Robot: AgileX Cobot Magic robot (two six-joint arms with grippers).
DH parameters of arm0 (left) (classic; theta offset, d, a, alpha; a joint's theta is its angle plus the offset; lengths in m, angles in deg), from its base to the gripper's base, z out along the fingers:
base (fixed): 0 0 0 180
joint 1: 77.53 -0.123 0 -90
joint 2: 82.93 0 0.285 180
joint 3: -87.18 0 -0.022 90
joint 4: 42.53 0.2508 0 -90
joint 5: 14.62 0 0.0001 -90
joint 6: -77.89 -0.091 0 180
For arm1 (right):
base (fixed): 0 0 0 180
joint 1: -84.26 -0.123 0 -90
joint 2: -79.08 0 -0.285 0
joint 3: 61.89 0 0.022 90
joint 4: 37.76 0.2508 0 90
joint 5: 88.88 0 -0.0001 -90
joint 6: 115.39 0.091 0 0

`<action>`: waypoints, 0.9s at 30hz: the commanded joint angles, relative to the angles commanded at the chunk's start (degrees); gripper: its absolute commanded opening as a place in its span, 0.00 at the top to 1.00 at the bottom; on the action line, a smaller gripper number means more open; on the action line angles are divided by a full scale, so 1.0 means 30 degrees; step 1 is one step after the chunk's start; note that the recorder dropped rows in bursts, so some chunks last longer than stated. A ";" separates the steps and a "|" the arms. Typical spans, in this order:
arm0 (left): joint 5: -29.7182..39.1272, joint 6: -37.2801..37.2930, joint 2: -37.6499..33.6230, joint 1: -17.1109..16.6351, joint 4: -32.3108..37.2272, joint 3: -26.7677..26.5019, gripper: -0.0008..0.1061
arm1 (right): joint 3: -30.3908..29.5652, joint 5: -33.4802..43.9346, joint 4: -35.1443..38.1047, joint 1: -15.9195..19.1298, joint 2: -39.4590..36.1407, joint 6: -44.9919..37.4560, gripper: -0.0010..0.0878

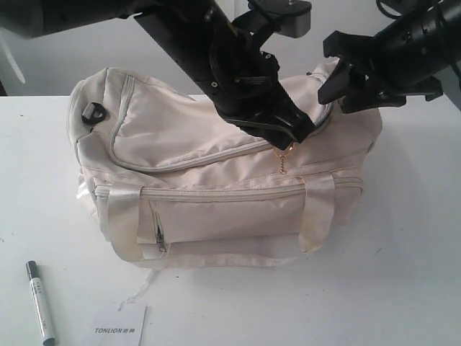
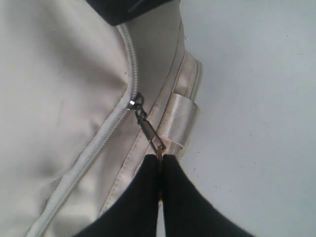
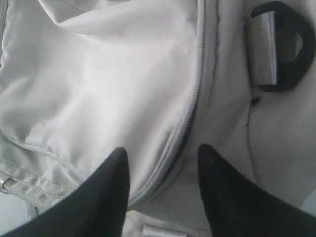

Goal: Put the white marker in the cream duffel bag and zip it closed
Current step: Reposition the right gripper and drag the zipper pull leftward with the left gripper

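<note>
Closest to the onlooker, the white marker (image 1: 41,306) lies flat on the table (image 1: 403,274), in front of the cream duffel bag (image 1: 216,180) and off its left front corner, apart from it. Its dark cap points toward the bag, and small black print shows on the pale barrel. Just beside the marker sits a white TONLION card (image 1: 119,328).

Behind both, the bag slumps on its base with the front pocket facing out, shiny straps draped down and a black ring (image 1: 94,112) at its left end. The curved top zipper (image 1: 202,155) looks drawn shut along most of its visible run.

On the bag's right shoulder the left gripper (image 1: 292,137) has its jaws pressed together on the gold chain pull (image 2: 148,131), which is stretched taut from the slider. Farthest back, the right gripper (image 1: 330,68) hovers over the bag's right end with its jaws part open on nothing, fabric and zipper visible between them.

By the look of it, nothing of the task is finished. The bag has yet to be opened, the marker is outside and untouched, and the closing comes last.
</note>
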 joint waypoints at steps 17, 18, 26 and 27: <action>0.0178 0.0000 0.0000 0.0000 0.0000 0.0000 0.99 | 0.0000 -0.1086 -0.0048 -0.0539 -0.0658 -0.0697 0.99; 0.0316 0.0000 0.0000 0.0000 0.0099 0.0000 0.99 | 0.0000 -0.1128 -0.0083 -0.0539 -0.0658 -0.0697 0.99; 0.1099 -0.0014 0.0000 0.0000 0.1041 0.0000 0.99 | 0.0000 -0.1383 -0.0121 -0.0539 -0.0658 -0.0736 0.99; 0.1150 -0.0014 0.0000 0.0000 0.1041 0.0000 0.99 | 0.0000 -0.1383 -0.0121 -0.0539 -0.0658 -0.0736 0.99</action>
